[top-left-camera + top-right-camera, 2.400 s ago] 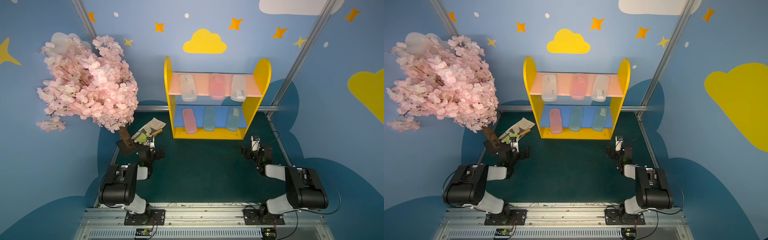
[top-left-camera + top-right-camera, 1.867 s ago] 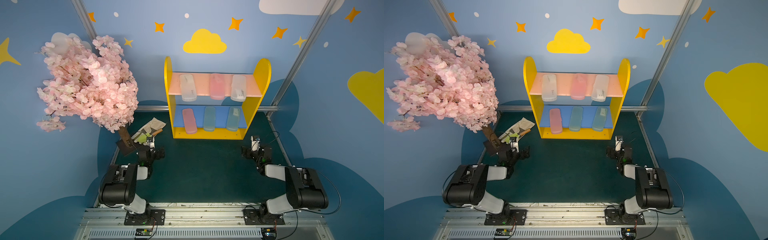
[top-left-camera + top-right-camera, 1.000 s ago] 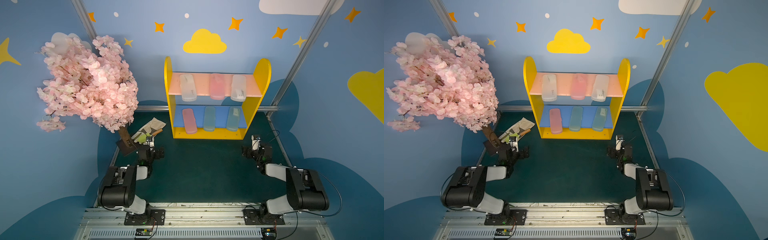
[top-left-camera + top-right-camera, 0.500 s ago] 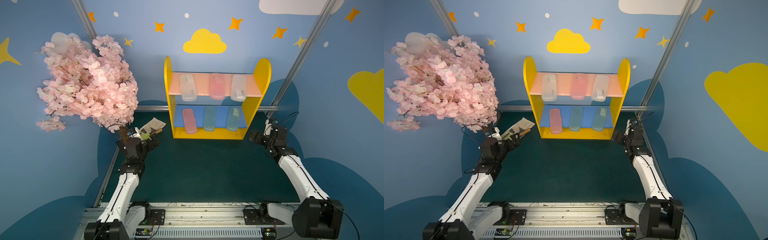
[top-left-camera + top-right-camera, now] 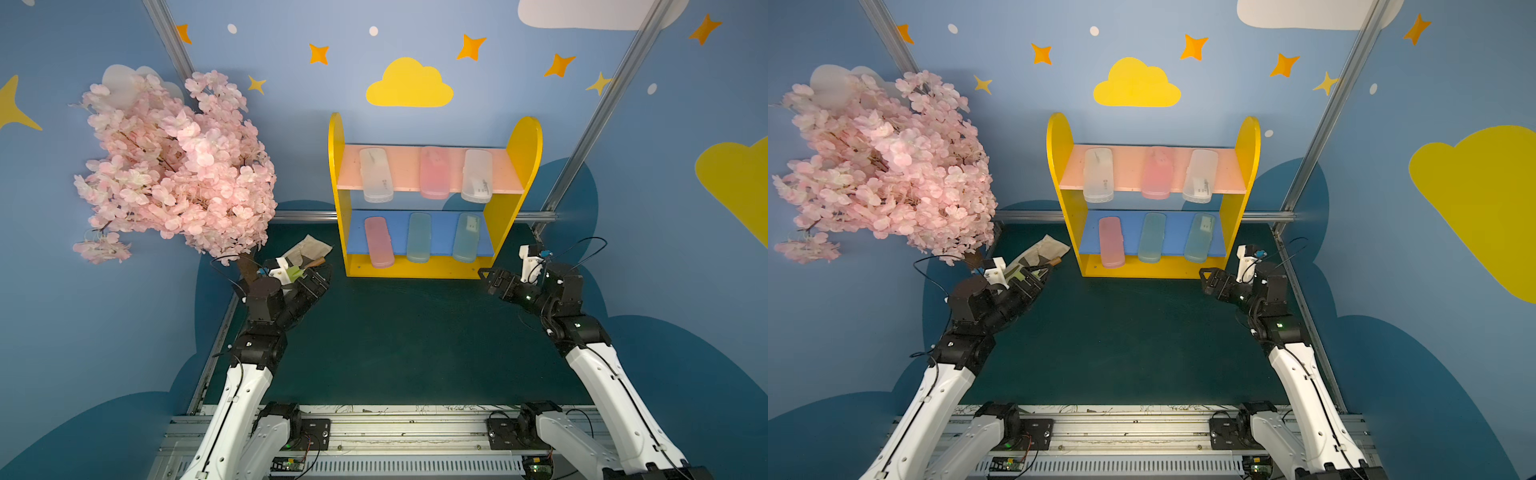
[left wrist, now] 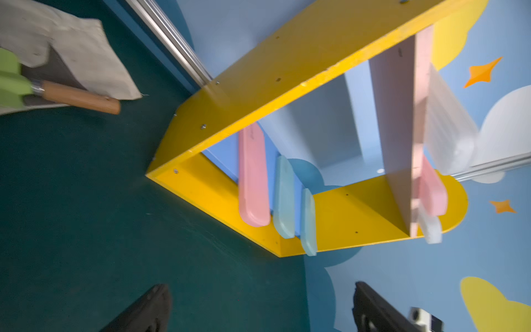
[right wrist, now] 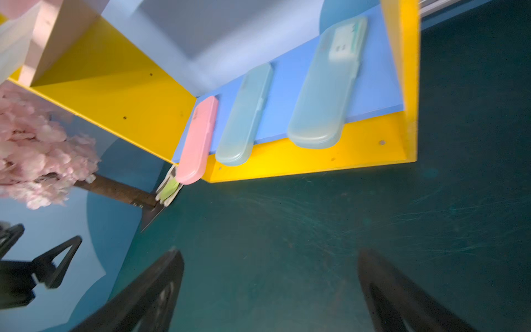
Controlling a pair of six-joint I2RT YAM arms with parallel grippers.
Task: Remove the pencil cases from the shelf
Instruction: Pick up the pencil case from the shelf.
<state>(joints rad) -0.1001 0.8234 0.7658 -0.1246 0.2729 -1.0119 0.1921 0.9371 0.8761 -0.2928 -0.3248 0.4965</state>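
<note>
Fingers of my left gripper [image 5: 322,281] and my right gripper [image 5: 486,282] are spread wide and grasp nothing.

In both top views the left gripper sits left of centre, below and to the left of the shelf [image 5: 336,166] and near a crumpled cloth [image 5: 309,249]. The right gripper sits right of centre, by the shelf's lower right corner. Neither touches the shelf. I count all six cases on it, mid-frame. On the pink upper board [image 5: 405,174] lie the left clear case [image 5: 376,174], upper pink case [image 5: 434,172] and right clear case [image 5: 477,176]. On the blue lower board [image 5: 397,232] lie the lower pink case [image 5: 379,243], middle teal case [image 5: 418,237] and labelled teal case [image 5: 466,237]. Each near end juts over its board's front edge. A blossom tree [image 5: 174,166] fills the upper left.

From the left wrist, which is blurred, I see its fingers [image 6: 149,310] parted over the green mat [image 6: 86,230]. The shelf lies beyond them, and the lower pink case is the closest of its row, well apart from the fingertips. A wooden-handled tool [image 6: 80,97] lies on the cloth.

From the right wrist, the fingers [image 7: 155,287] are parted too, with only bare mat between them. The labelled teal case lies nearest, ahead of the fingers but well apart from them. The middle teal case comes next and the lower pink case lies farthest.
</note>
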